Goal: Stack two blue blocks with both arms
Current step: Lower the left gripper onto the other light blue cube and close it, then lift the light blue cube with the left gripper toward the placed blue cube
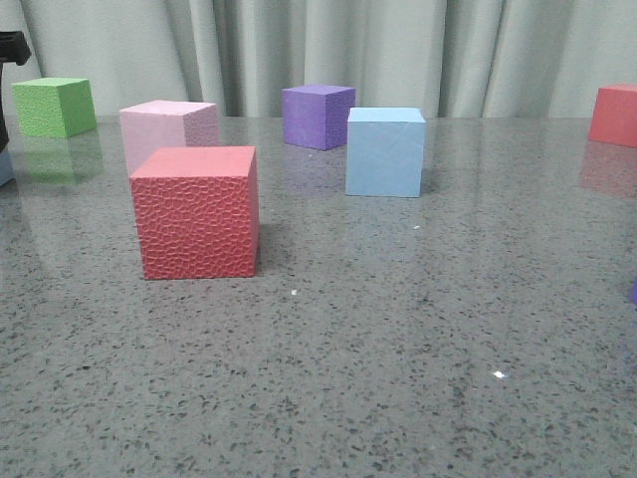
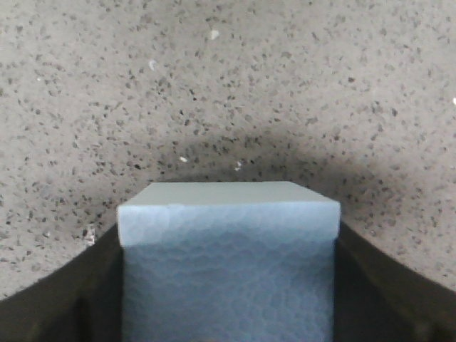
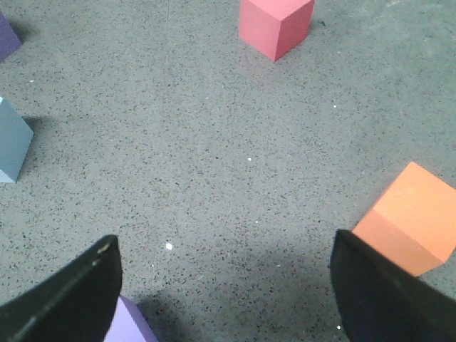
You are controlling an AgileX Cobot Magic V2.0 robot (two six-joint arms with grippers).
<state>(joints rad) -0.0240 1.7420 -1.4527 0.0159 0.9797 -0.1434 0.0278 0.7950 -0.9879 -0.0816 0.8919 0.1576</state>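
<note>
One light blue block fills the gap between the dark fingers of my left gripper, which press on both its sides. In the front view only a sliver of this block shows at the far left edge, under a black piece of the left arm. The other blue block stands free on the table at mid-right, and its edge also shows in the right wrist view. My right gripper is open over bare table with nothing between its fingers.
On the grey speckled table stand a textured red cube, a pink cube, a green cube, a dark purple cube and a red cube. An orange cube and a lilac cube flank the right fingers.
</note>
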